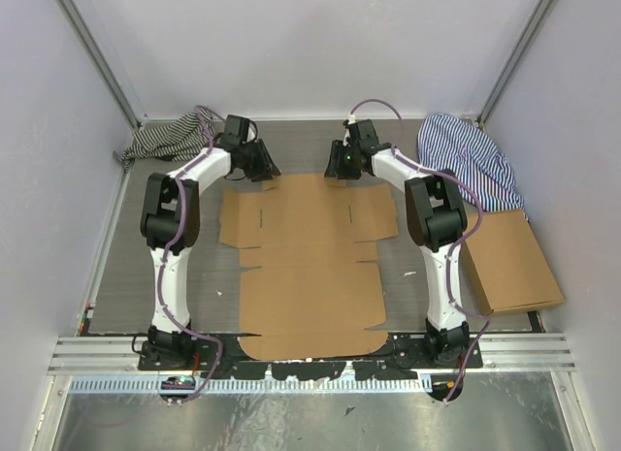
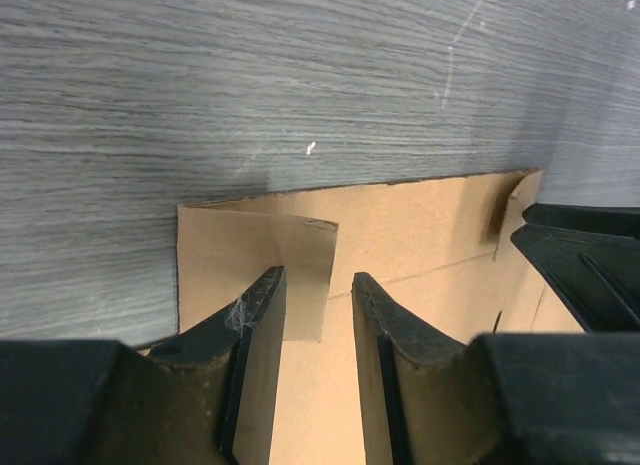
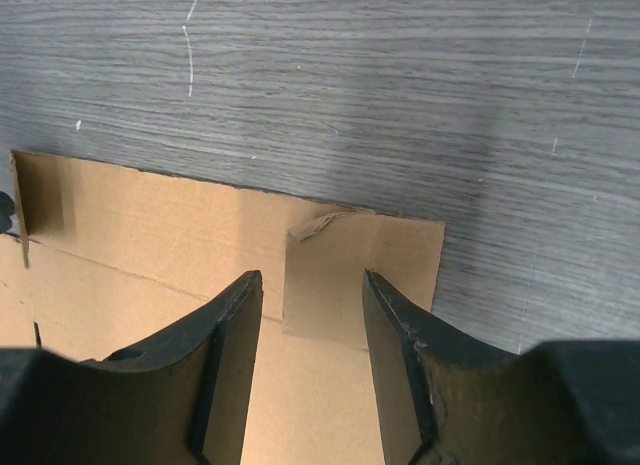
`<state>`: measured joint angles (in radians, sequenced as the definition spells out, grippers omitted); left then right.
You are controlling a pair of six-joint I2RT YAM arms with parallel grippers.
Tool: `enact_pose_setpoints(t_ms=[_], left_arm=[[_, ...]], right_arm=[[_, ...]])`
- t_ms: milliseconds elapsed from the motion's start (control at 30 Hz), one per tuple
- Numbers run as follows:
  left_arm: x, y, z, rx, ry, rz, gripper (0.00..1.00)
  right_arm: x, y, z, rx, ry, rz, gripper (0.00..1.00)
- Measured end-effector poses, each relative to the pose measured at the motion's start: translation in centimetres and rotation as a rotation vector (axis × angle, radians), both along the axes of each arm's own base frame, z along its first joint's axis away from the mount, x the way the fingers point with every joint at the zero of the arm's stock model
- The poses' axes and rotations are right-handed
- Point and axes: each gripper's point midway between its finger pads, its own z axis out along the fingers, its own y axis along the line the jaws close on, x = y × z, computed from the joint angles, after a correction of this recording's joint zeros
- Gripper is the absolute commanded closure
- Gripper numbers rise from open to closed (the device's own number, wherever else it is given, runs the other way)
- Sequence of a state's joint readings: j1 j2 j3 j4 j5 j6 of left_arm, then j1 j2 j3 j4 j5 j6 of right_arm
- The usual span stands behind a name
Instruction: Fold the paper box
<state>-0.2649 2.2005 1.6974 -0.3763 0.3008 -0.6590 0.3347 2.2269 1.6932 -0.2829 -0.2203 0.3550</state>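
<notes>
There is one table (image 1: 126,267). On it there is one paper box (image 1: 310,267), a single flat die-cut sheet. There is also one smooth brown cardboard rectangle (image 1: 509,262), so the brown cardboard pieces number two in all. There are two striped cloths: one black-and-white cloth (image 1: 170,136) and one blue-and-white cloth (image 1: 466,160). There are two arms, the left arm (image 1: 171,276) and the right arm (image 1: 441,267). They carry two grippers, the left gripper (image 2: 317,280) and the right gripper (image 3: 311,278). Each has two fingers (image 2: 255,325), four fingers altogether.
</notes>
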Motion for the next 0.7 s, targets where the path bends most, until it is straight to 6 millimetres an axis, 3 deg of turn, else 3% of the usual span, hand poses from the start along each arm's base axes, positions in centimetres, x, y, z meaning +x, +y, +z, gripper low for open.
enact_pose_setpoints(t_ms=[167,500,600,700], left_arm=[[-0.2,-0.1,-2.7,0.011,0.063,0.008,0.65],[0.0,0.4,-3.0,0.049,0.126,0.037,0.65],[-0.1,0.6,-2.9,0.07,0.139,0.042,0.64],[-0.5,0.8,-2.9,0.091,0.154,0.041,0.52]], right_arm=[[0.1,0.2,-0.9,-0.005,0.021,0.001,0.57],[0.5,-0.2,-1.4,-0.034,0.06,-0.035,0.66],[0.5,-0.2,-1.4,-0.041,0.069,-0.043,0.65],[0.4,-0.4,-1.5,-0.053,0.076,-0.051,0.57]])
